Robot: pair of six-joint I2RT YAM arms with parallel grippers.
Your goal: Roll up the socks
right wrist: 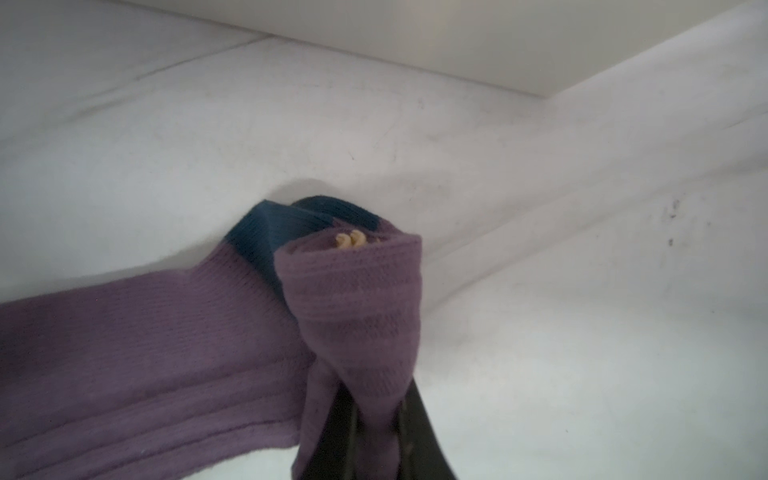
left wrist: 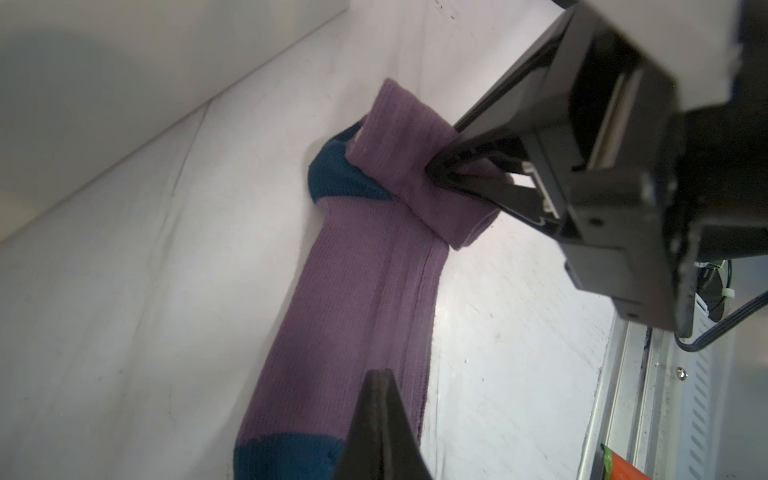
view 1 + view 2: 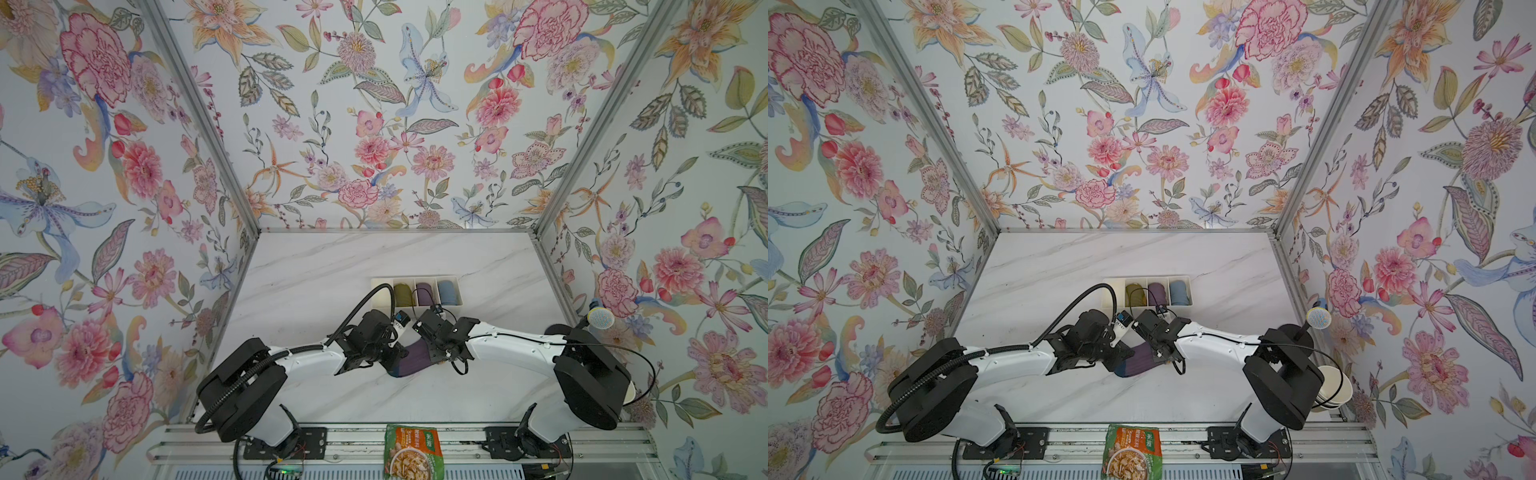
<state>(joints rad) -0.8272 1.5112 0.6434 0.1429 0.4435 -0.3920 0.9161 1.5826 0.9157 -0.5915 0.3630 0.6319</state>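
While the socks (image 2: 361,291) are pinched at the roll by the right gripper (image 2: 434,176), tautness is needed; the foot is best pinned by the shut, empty left gripper (image 2: 379,380).

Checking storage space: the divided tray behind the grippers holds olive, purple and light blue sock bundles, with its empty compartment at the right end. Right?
Wrong end. Both top views show the empty compartment at the left end of the divided tray; the light blue sock bundle fills the right end, with the olive sock bundle and purple sock bundle between.
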